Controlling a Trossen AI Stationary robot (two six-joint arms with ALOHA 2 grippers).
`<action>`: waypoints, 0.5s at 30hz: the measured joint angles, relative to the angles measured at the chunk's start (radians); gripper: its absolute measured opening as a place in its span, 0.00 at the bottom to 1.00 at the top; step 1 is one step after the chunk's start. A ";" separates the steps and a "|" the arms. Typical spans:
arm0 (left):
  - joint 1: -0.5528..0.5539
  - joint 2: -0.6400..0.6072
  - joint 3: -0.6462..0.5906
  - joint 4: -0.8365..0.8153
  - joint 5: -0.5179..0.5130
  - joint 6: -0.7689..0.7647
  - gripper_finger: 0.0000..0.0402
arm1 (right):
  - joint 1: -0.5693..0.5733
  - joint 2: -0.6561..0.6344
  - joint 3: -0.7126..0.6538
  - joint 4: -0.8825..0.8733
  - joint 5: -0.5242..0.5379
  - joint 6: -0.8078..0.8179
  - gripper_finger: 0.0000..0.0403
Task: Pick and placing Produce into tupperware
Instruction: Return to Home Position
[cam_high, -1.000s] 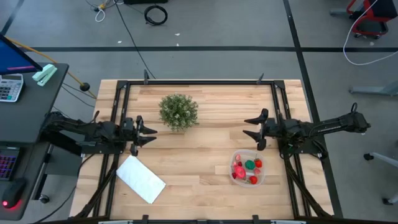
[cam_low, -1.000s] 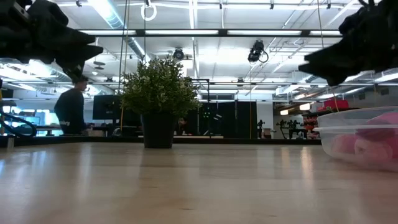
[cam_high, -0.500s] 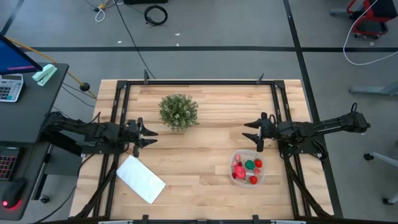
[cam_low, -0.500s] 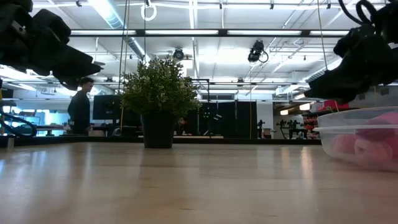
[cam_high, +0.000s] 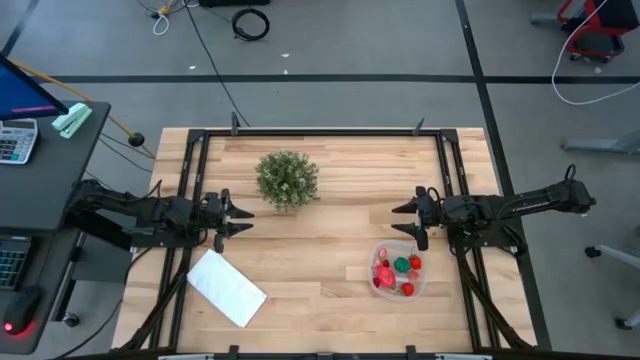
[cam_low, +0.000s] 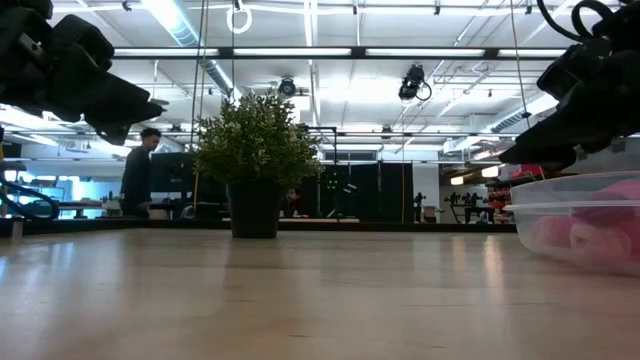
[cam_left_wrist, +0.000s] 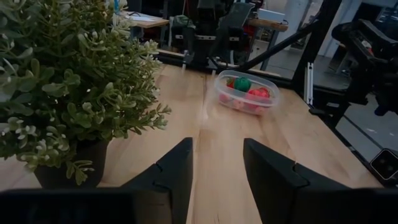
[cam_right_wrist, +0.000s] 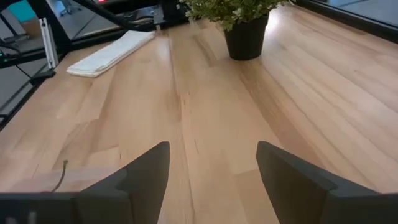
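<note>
The produce (cam_high: 386, 272) sits in the tupperware (cam_high: 422, 286) at right, the plant (cam_high: 287, 179) left of centre, perhaps a cloth (cam_high: 227, 287) before it.

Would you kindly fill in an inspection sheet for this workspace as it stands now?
Surface: wooden table, no spills seen.
Job's things: tupperware on the table on the right arm's side, holding the produce, red pieces plus one green piece; none seen loose.
Clutter: potted plant and flat white rectangle, both on the left arm's half.
Grippers: left pincer open, empty, beside the potted plant; right pincer open, empty, by the tupperware's far edge.
Cables: black coil on the floor, off the table.
Surroundings: a person in the room behind; calculator on a side desk.
</note>
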 joint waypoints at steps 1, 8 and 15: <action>0.000 0.000 0.000 0.002 0.000 0.000 0.37 | 0.000 0.000 0.000 0.000 -0.001 0.000 0.62; 0.000 0.000 -0.001 0.021 -0.004 0.000 0.38 | 0.000 0.000 0.000 -0.001 -0.001 -0.001 0.62; 0.000 -0.001 -0.001 0.030 -0.003 0.001 0.35 | 0.000 0.000 0.000 -0.001 -0.001 -0.001 0.62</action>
